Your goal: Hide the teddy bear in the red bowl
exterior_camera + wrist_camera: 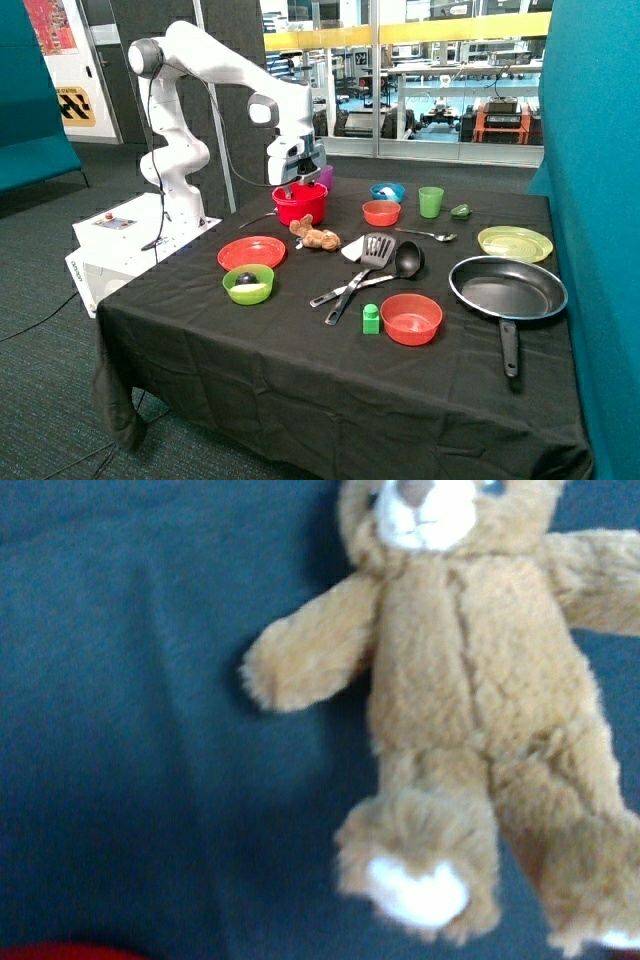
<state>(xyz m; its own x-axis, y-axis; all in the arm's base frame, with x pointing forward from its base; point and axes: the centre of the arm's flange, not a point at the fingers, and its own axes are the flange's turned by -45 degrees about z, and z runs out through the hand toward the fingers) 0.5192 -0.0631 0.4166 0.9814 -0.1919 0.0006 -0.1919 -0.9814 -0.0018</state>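
Note:
The teddy bear (pixel 315 237) is a small brown plush bear that lies on the black tablecloth just in front of the red bowl (pixel 299 205). The bowl is deep and bright red and stands near the table's back corner by the robot base. My gripper (pixel 298 186) hangs right over the bowl, down at its rim. In the wrist view the teddy bear (pixel 470 710) lies on its back, belly up, filling much of the picture. A sliver of the red bowl (pixel 60 951) shows at the edge.
A flat red plate (pixel 251 252) and a green bowl (pixel 248 284) lie near the front. A spatula and ladle (pixel 375 265), two orange-red bowls (pixel 411 318) (pixel 381 212), a green cup (pixel 431 202), a frying pan (pixel 508 288) and a yellow-green plate (pixel 515 243) lie to the right of the bear.

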